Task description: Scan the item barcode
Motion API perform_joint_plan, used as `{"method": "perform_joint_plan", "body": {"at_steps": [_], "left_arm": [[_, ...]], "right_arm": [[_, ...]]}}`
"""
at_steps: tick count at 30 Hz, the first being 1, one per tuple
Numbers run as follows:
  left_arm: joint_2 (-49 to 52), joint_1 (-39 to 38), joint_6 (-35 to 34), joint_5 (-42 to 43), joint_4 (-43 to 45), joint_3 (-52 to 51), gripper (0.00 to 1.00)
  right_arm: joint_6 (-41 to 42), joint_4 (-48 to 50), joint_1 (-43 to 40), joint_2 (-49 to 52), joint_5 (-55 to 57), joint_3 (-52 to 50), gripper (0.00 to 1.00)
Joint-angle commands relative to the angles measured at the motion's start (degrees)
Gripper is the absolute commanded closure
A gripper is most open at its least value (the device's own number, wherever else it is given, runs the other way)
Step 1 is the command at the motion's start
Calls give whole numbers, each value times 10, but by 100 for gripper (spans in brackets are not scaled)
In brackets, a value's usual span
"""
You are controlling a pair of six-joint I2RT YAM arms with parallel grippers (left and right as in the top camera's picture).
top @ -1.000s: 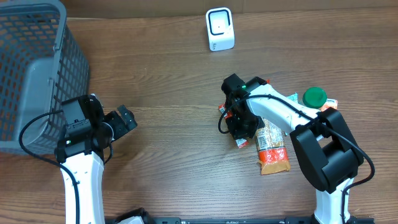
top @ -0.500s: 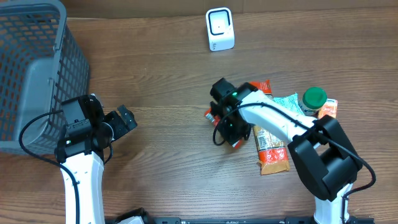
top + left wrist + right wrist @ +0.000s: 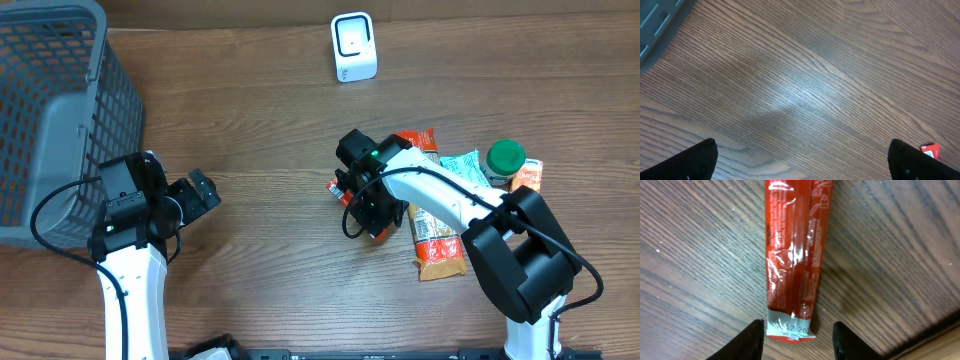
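A mock retail checkout, set up as a robotics test station, is indicated. On a wood-grain bench, a white barcode scanner is stood at the far edge, a grey mesh shopping basket is placed at one side, and packaged snacks and a green-lidded jar are grouped at the other. Two white-and-black robot arms are mounted at the near edge.

The red wrapper is gleaming as glossy, crinkled plastic film, catching white highlights. The table is showing fine wood grain with a soft, low sheen, while the basket is looking like matt grey plastic mesh.
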Motion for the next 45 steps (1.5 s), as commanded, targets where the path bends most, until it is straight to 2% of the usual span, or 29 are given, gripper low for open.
{"method": "perform_joint_plan", "body": {"at_steps": [1,8,11,30,38,39,40,41,43,45], "left_arm": [[3,-3,-8,-6,2,8,0],[3,-3,-8,-6,2,8,0],[3,-3,-8,-6,2,8,0],[3,-3,-8,-6,2,8,0],[3,-3,-8,-6,2,8,0],[3,-3,-8,-6,2,8,0],[3,-3,-8,-6,2,8,0],[3,-3,-8,-6,2,8,0],[3,-3,-8,-6,2,8,0],[3,-3,-8,-6,2,8,0]], "right_arm": [[11,1,-2,-21,11,6,55],[103,-3,-2,-21,11,6,65],[121,-10,-2,-21,10,6,66],[138,11,-2,-19,0,-15,65],[164,62,-2,-19,-10,-70,65],[166,67,-2,-19,-11,-77,66],[166,71,-2,-19,-11,-85,73],[166,72,-2,-19,-11,-90,84],[166,70,-2,-19,-11,-95,96],[166,67,-2,-19,-11,-95,96]]}}
